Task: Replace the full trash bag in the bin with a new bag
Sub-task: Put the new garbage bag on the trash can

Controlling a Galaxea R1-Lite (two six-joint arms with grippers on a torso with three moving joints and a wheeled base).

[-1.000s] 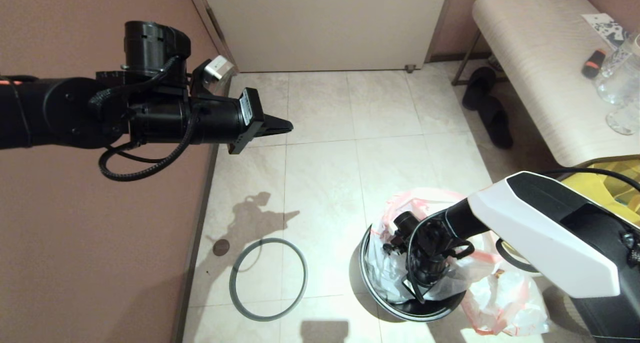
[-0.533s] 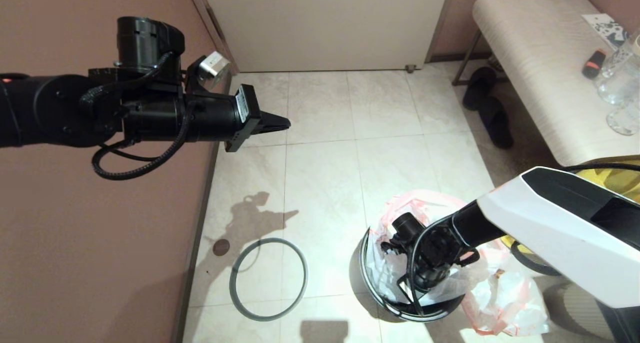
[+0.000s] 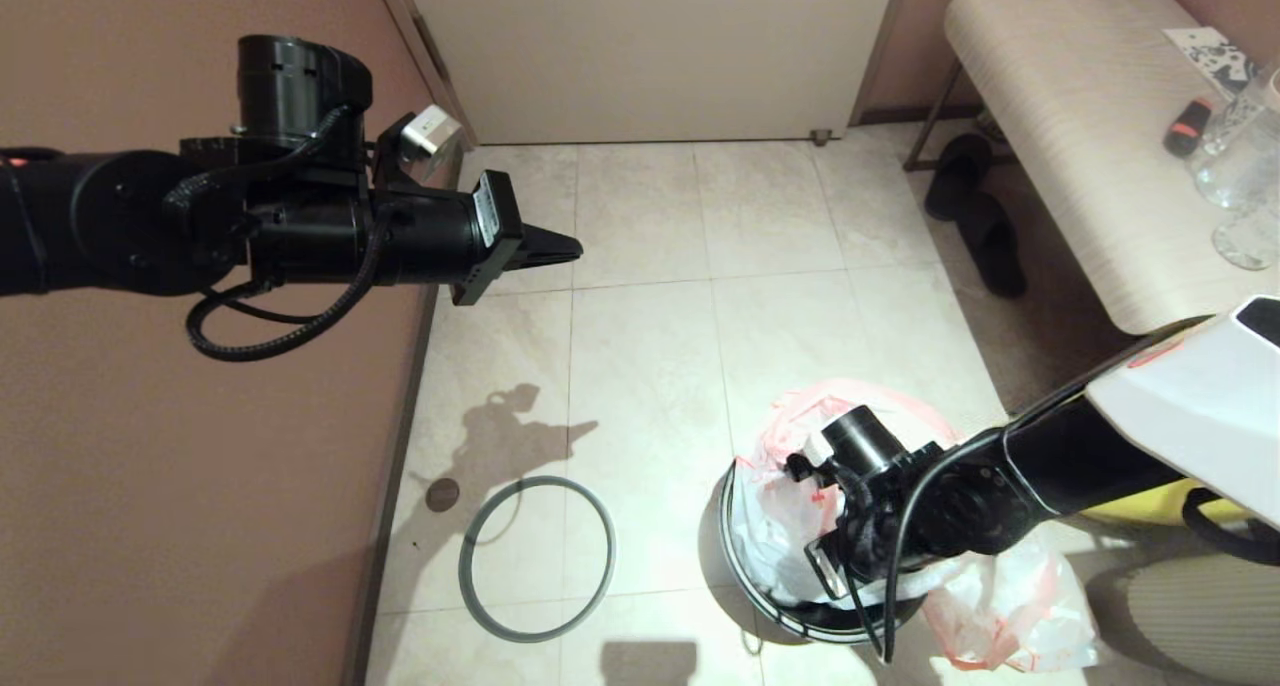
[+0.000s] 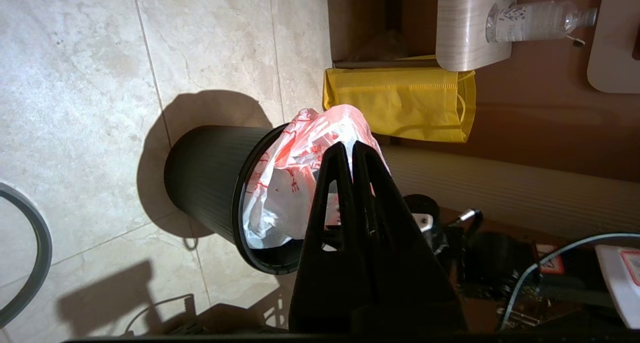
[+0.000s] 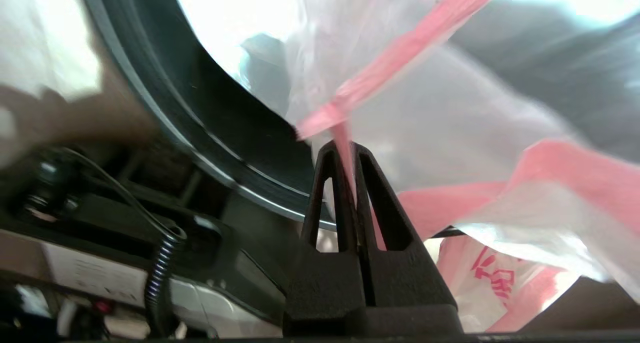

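The right gripper (image 5: pixel 350 148), clamped on the new bag's (image 3: pixel 790 511) pink hem (image 5: pixel 380 65), has lifted at the bin's rim, spreading the liner; left gripper (image 3: pixel 560 249) stays closed, empty.

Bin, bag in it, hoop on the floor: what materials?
Bin: looks like moulded black plastic, finely ribbed wall, glossy rim. Bag: thin translucent white plastic film, crinkled, pink hem, red print. Hoop: matte grey ring, probably plastic; cannot tell for certain.

Thin translucent white plastic bag with pink hem (image 3: pixel 790 511) looks crinkly and shiny inside the glossy, ribbed black plastic bin (image 4: pixel 200 175). Polished pale stone-look floor tiles (image 3: pixel 650 366); matt yellow cloth tote (image 4: pixel 400 103).
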